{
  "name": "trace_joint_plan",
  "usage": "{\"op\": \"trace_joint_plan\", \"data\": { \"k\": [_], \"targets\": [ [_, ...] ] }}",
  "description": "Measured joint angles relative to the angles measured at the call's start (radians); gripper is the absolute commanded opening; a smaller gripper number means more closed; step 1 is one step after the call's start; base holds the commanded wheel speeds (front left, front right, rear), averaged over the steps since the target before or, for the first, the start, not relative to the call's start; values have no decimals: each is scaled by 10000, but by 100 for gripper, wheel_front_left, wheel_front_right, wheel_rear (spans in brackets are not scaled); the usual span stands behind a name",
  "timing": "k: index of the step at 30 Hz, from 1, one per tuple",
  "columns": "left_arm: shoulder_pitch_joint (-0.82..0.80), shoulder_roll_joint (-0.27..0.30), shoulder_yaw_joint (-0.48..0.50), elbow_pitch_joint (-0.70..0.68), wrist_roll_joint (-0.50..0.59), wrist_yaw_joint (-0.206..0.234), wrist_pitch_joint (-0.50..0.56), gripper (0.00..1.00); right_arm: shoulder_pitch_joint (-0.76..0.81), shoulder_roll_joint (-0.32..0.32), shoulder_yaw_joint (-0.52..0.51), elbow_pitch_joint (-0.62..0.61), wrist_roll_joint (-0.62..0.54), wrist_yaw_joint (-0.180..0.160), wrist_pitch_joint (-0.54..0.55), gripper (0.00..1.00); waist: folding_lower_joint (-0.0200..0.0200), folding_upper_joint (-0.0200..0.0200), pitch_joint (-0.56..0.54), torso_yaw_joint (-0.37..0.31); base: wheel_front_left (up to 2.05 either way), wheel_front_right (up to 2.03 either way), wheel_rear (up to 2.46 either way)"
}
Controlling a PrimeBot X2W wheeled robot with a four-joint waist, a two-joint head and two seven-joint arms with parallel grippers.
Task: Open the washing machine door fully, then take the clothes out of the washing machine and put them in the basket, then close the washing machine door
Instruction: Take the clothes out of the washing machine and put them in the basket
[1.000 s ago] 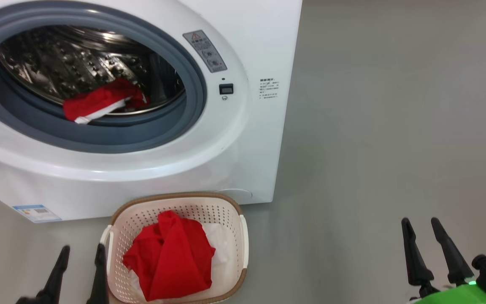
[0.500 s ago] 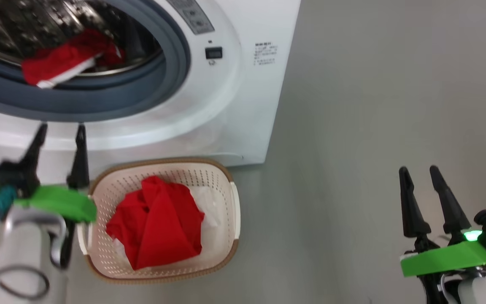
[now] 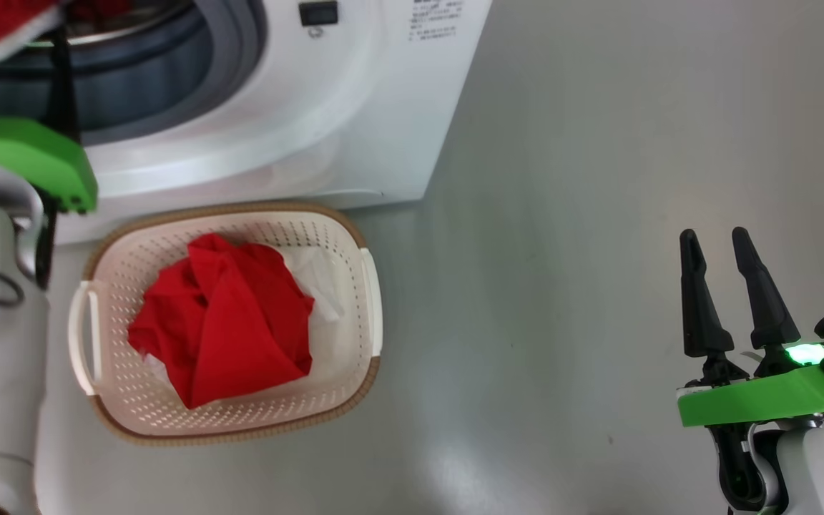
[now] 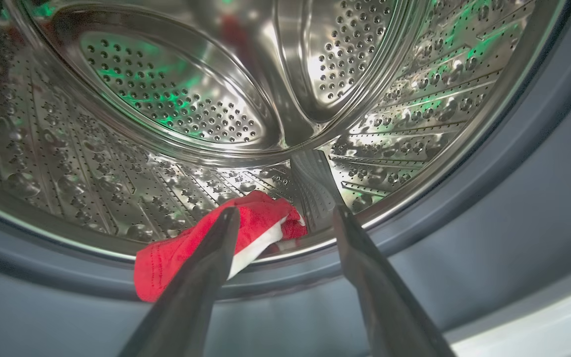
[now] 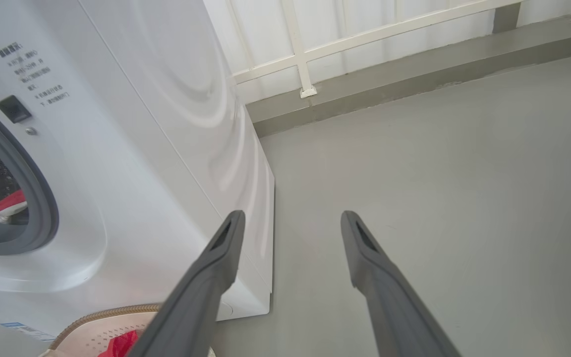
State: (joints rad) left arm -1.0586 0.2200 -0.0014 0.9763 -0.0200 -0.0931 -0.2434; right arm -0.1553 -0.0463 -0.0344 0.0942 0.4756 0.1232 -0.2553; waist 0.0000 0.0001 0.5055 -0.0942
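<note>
Looks soft, light and limp (apt to snag on the grey rubber ring (image 4: 513,198)), calls for a pinch at the bunched fold of the red garment (image 4: 256,225) with a white stripe, lying at the front lip of the drum (image 4: 166,99) just ahead of the left gripper (image 4: 285,210), spread wide and empty.

One washing machine (image 3: 355,107), one basket (image 3: 240,209), two claws (image 3: 20,36) (image 3: 714,234), two clothes bundles (image 3: 226,315) (image 4: 176,258)

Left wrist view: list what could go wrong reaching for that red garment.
The garment lies at the drum's lip beside the paddle; the left end effector may strike steel instead. Its edge hangs over the grey seal, so a low pinch could catch rubber. The basket already holds a red heap; another piece might spill.
</note>
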Motion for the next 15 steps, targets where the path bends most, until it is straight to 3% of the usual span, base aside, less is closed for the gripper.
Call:
{"op": "trace_joint_plan", "data": {
  "k": [15],
  "targets": [
    [-2442,656,-715,2569,708,541,711,100,-245,-2,284,-59,105,0,0,100,0,0,786,-344,0,0,0]
  ]
}}
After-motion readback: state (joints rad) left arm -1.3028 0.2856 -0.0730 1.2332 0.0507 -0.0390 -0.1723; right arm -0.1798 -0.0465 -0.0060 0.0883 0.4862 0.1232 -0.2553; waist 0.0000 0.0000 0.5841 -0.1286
